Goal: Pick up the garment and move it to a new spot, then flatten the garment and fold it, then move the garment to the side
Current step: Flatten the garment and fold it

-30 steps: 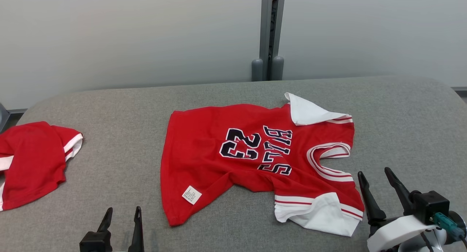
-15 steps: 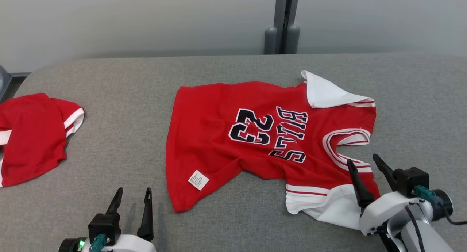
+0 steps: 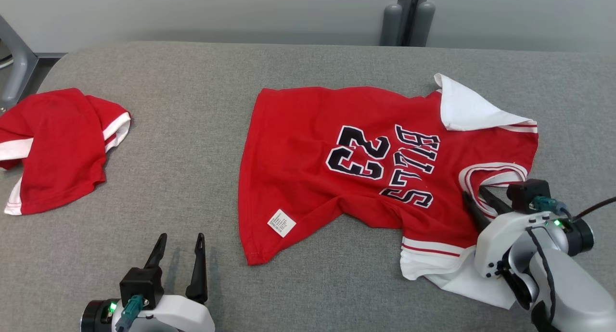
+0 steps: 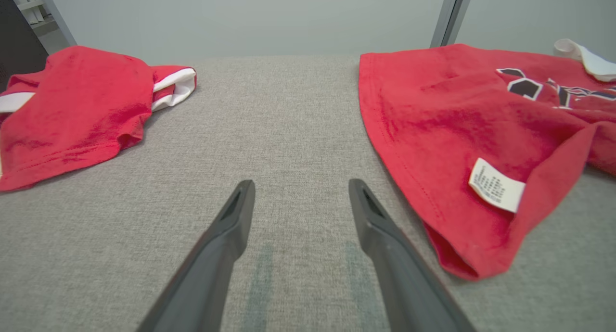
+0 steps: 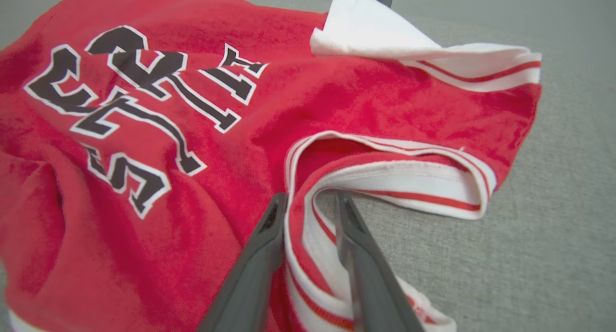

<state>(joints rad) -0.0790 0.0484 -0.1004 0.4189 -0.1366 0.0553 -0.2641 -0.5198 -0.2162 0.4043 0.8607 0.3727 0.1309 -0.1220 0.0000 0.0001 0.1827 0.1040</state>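
By the left edge of the grey tabletop lies a bunched red garment with white trim. Near the front edge, left of centre, the left tool hovers with its two fingers spread wide and nothing between them. The red jersey lies spread from the middle toward the right edge, print up, one white sleeve folded over at its far corner. At the front right, the right tool has narrowed around the striped neckline band, one finger on each side; I cannot tell whether it pinches it.
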